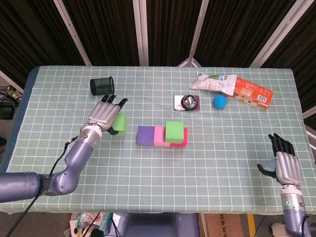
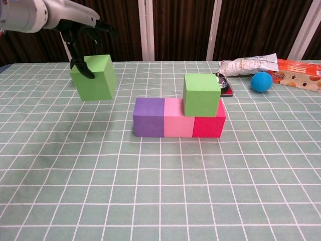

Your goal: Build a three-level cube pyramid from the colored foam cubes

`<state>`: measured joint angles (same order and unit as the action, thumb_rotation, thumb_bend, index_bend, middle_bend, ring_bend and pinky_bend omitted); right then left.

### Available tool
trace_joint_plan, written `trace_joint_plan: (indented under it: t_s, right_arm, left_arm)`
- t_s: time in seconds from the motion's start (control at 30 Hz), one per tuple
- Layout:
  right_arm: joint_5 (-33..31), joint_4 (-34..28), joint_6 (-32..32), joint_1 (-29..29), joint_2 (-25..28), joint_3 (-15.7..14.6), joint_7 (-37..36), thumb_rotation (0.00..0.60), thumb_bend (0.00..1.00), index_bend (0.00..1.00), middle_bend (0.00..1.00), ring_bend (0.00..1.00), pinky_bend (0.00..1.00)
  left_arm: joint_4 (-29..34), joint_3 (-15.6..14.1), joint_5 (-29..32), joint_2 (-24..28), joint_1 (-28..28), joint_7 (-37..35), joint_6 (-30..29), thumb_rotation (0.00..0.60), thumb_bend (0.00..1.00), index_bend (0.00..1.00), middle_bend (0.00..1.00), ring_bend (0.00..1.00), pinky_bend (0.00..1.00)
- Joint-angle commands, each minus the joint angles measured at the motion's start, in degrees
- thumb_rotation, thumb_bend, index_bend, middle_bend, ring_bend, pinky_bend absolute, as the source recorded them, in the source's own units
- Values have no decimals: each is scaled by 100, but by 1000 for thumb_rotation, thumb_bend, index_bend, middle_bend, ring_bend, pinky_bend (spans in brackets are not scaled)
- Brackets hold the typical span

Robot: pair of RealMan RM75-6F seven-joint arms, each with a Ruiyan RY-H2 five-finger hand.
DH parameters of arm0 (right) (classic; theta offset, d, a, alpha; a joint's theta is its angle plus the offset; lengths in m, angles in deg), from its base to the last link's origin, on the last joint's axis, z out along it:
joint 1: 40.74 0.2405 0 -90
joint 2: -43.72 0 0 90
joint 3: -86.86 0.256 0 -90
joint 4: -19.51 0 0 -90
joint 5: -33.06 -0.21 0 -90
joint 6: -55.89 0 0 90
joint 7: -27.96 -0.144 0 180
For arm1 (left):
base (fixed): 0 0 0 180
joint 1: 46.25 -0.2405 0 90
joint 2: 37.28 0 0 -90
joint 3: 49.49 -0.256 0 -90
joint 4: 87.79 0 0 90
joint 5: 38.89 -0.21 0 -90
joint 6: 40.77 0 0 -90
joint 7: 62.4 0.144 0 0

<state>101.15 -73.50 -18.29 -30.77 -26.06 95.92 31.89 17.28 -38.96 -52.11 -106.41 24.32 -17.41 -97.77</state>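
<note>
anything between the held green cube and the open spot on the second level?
Nothing visible. The left hand holds the green cube off the table, left of the row. The open spot, atop the purple cube and pink cube beside the stacked green cube, is bare.

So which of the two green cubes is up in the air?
The green cube gripped by the left hand, left of the row, hangs clear of the table. The other green cube rests on the pink and red cubes.

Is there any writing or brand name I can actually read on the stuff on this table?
Orange box: has print, too small and blurred to read.
White snack bag: has print, also unreadable.
Foam cubes, mesh cup, ball: no text shows.
</note>
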Motion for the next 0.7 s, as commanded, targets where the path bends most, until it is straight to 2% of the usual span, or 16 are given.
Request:
trace_joint_plan:
  t_s: [0.03, 0.13, 0.37, 0.7]
  right_arm:
    - [-9, 1, 2, -4, 4, 4, -15, 600, 254, 0, 0, 0, 0]
    - [-31, 0, 10, -10, 10, 16, -57, 600, 253, 0, 0, 0, 0]
    - [-139, -4, 78, -19, 45, 59, -184, 600, 253, 0, 0, 0, 0]
    - [-187, -86, 121, -34, 98, 85, -321, 600, 253, 0, 0, 0, 0]
  left_arm:
    - [-20, 279, 909, -280, 633, 558, -321, 600, 279, 16, 376, 47, 14]
    - [-191, 419, 1432, -539, 964, 824, -478, 600, 279, 14, 379, 47, 14]
    - [-685, 683, 2107, -1119, 1405, 1156, -694, 600, 279, 15, 389, 47, 14]
    - [-1145, 937, 2355, -1608, 1686, 1455, -738, 600, 280, 15, 384, 47, 14]
